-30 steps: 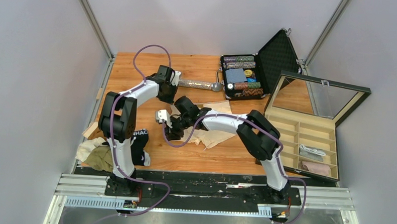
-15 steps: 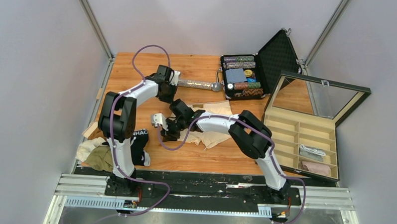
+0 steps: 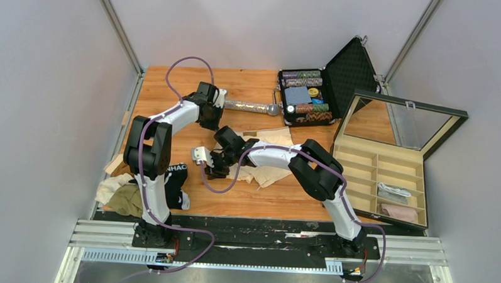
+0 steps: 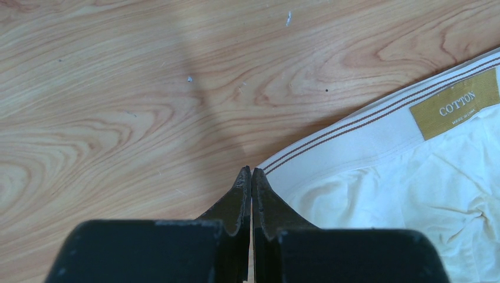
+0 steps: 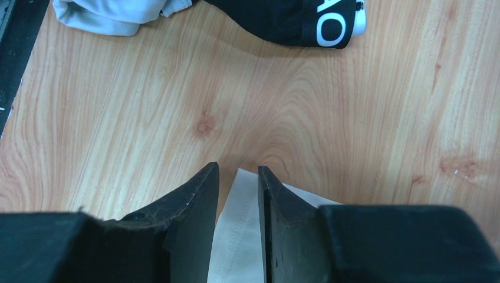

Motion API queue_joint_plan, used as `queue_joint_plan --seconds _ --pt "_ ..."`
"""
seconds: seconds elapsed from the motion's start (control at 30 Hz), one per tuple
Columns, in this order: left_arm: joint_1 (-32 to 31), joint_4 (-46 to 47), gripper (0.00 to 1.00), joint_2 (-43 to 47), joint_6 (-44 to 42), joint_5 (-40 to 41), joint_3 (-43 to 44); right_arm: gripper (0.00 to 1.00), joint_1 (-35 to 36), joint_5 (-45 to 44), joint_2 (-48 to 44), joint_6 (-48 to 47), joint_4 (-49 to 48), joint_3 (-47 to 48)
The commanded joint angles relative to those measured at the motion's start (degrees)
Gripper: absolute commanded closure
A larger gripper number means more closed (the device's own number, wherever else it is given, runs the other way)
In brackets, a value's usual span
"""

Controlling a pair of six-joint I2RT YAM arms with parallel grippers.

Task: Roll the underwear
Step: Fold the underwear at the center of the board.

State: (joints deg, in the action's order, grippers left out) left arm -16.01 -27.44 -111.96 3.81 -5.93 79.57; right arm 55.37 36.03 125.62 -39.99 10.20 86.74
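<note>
The right arm has swung left and toward the near edge since a second ago, lowering the right gripper a little at the cloth's edge; the left arm has barely shifted. The cream-beige underwear, soft cotton with a striped waistband and a gold "COTTON" label, lies spread in the middle of the wooden tabletop. The right gripper is partly open around a folded, stitched edge of it, and the cloth fills the narrow gap between the jaws. The left gripper is closed on the waistband's corner.

Near the tabletop's near-left corner sits a heap: the black underwear with white waistband lettering, a white garment just beside it, and an olive-green garment. A glittery silver microphone lies along the far side. To its right an open black case holds coloured stacks. At the right edge a divided wooden box stands with its glass lid raised.
</note>
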Motion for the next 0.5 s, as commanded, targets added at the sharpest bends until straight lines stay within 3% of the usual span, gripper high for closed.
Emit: queue_joint_plan --seconds 0.0,0.27,0.4,0.47 --pt "0.5 1.2 1.0 -0.4 0.8 -0.6 2.1 0.69 0.3 1.6 1.2 -2.8 1.5 2.7" --pt "0.7 0.9 1.0 -0.8 0.8 -0.7 2.8 0.74 0.3 0.3 3.6 -4.6 4.5 4.1" --pt "0.7 0.7 1.0 -0.9 0.8 -0.9 3.0 0.94 0.3 0.7 3.6 -5.2 5.4 4.3" --pt "0.8 0.4 1.0 -0.8 0.7 -1.0 3.4 1.0 0.3 1.7 2.9 -4.2 5.2 4.8"
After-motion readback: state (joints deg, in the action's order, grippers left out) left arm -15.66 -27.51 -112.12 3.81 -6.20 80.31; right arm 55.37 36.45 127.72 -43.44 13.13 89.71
